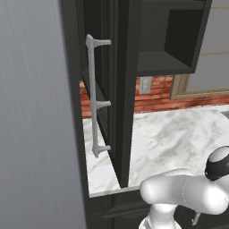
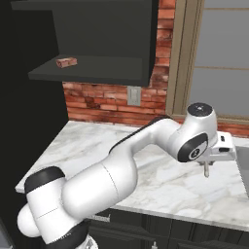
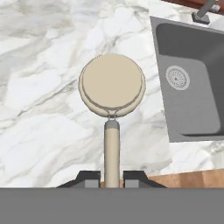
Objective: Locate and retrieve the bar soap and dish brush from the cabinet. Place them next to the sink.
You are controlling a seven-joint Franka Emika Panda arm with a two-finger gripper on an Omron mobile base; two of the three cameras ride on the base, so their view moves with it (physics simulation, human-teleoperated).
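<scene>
The gripper [image 3: 111,177] is clamped on the dish brush [image 3: 112,85], its two dark tips pressed against either side of the handle. The brush's long axis runs up the hand picture from between the fingers, across the line the hand camera looks, ending in the round tan head that hangs over the marble tabletop [image 3: 43,65]. In the hand view the sink [image 3: 192,87] lies just to the right of the brush head, its near rim close beside it but not under it. So the brush looks already placed over bare tabletop next to the sink, and the coming move is probably a short lowering and release.

The bar soap [image 2: 66,62] is on the floor of the cabinet [image 2: 97,73], up and well away from the gripper, across the tabletop from the sink side.
</scene>
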